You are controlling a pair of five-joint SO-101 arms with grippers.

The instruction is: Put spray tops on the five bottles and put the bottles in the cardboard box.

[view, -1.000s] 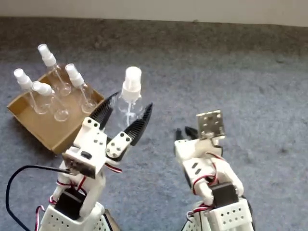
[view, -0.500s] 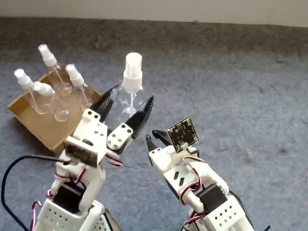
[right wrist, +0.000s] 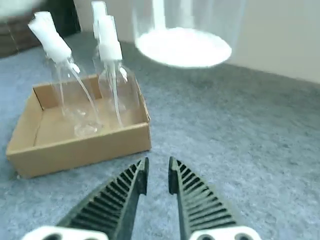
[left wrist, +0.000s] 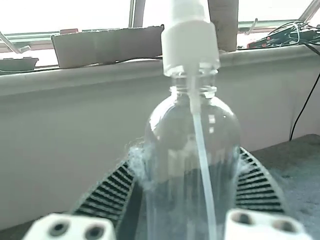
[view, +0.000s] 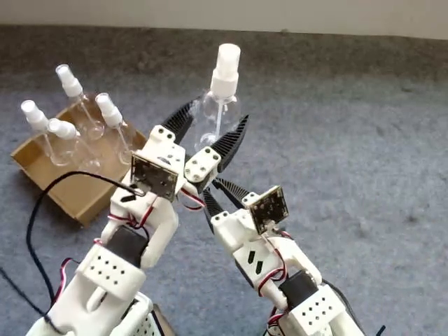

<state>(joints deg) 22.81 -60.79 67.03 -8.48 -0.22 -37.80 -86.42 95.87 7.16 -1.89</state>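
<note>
Left gripper is clenched on the fifth bottle, jaws pressed to both sides of the body. It holds the bottle clear of the grey mat, upright with a slight lean, at about 12 o'clock from the middle of the high view.

Right gripper is empty, with its jaws a narrow slit apart. It sits at about 6 o'clock of the held bottle, low and behind the left gripper.

Progress:
- Four bottles stand in the box, each with a white top on. They lean at different angles.
- The box lies at about 9 o'clock of the held bottle, well apart from it.
- The fifth bottle carries its top. Neck threads show under the collar in the left wrist view, so it may not be screwed fully down. I cannot confirm this.

Judgement: four of five are done. What is left is to seat the last top if it is loose, then carry the bottle to the box and release it. Free floor shows at the box's near corner.

Bottle appearance:
- Clear, rounded shoulders, empty.
- Thin dip tube running down the inside.
- White cylindrical cap with a collar.
</note>
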